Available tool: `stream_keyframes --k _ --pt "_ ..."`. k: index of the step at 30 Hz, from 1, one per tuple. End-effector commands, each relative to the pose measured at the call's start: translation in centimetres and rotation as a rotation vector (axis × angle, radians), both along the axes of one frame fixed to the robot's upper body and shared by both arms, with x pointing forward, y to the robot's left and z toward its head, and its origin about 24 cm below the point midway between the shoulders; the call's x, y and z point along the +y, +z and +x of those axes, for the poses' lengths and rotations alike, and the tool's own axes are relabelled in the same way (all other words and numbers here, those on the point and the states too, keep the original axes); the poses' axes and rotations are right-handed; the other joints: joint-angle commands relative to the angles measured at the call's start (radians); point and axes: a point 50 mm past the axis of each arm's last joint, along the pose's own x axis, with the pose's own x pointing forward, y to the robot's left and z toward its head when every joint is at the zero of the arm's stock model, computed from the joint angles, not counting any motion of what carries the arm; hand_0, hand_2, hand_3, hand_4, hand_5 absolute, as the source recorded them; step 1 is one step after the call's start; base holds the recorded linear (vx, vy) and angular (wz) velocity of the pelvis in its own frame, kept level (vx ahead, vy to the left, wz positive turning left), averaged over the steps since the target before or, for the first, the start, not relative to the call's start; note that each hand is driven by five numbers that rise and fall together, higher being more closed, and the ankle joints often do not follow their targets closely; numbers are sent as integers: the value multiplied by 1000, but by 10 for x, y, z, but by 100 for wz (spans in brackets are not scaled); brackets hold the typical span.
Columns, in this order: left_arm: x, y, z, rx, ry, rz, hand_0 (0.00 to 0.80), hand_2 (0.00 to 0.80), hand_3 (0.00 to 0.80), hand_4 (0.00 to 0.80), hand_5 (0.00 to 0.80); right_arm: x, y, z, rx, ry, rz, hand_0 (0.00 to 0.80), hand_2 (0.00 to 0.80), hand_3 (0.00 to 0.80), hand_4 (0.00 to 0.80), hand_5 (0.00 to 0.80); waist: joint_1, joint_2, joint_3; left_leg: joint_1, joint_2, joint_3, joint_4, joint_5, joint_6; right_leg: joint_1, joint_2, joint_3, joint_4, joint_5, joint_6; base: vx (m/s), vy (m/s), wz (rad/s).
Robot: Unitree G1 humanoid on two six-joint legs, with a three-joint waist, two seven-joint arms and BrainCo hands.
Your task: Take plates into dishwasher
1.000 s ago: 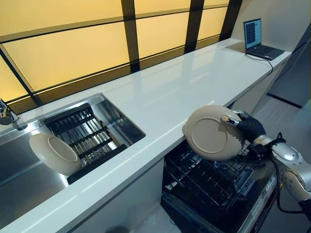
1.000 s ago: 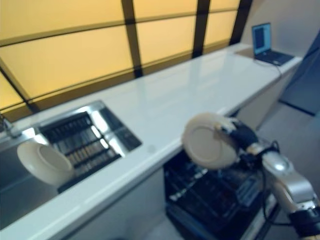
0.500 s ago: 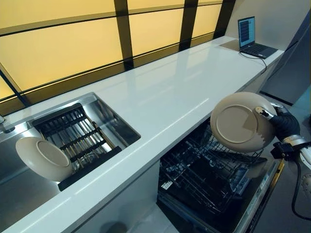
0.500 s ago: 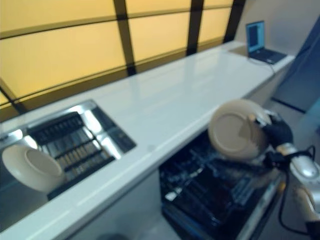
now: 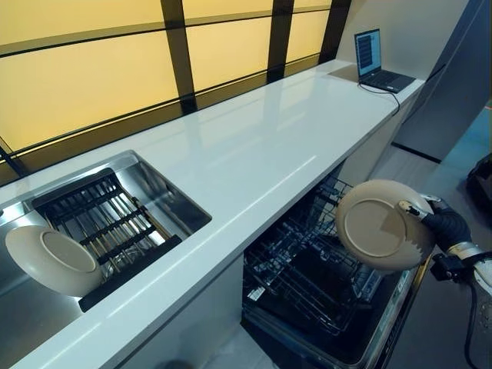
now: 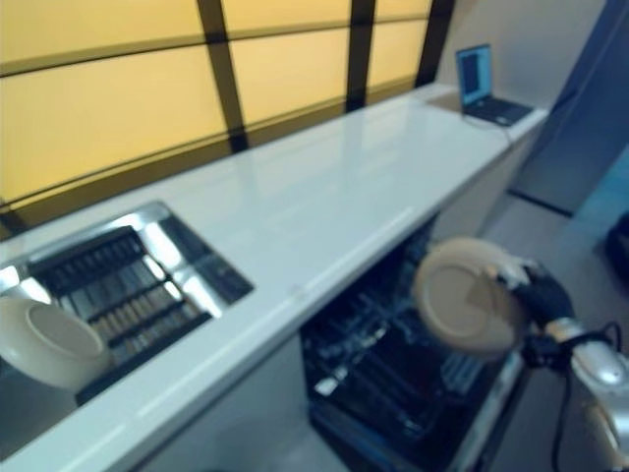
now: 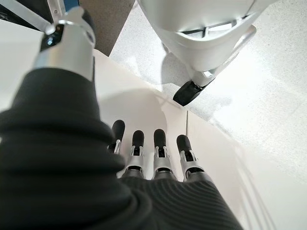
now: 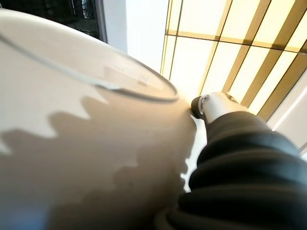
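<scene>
My right hand (image 5: 444,224) grips plate (image 5: 382,233) rim, thumb on face; dishwasher rack (image 5: 315,265) below fingers. Left hand (image 7: 158,158) fingers look straight, probably idle.

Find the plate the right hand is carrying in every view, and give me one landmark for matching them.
Left eye view: held plate at right, on edge over the open dishwasher rack, pinched by the right hand.
Right eye view: same place.
Left wrist view: not in it.
Right wrist view: its underside fills most of the picture.
Shared landmark: the amber window panels.
</scene>
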Motion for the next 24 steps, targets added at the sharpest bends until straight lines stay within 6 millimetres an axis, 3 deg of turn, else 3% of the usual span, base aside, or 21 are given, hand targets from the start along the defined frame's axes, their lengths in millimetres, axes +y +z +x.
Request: stream_keyframes --k 1,11,24 --pt "22 12 16 -65 59 46 0 0 0 0 0 -2 14 0 -92 -7 -45 800 800 800 800 800 4 -37 -21 -92 26 13 -6 30 -16 11 6 14 58 -50 -32 0 0 0" --pt "19 11 17 -58 40 46 0 0 0 0 0 0 -5 -2 -39 -52 -164 800 800 800 800 800 10 -36 -20 -89 23 8 -5 30 -14 16 12 14 46 -43 -31 12 -2 0" --pt "12 10 20 -54 7 30 0 0 0 0 0 13 6 5 -107 -111 -391 800 800 800 800 800 29 -22 -21 -87 17 -4 -6 25 -11 23 7 7 49 -49 -30 0 0 0"
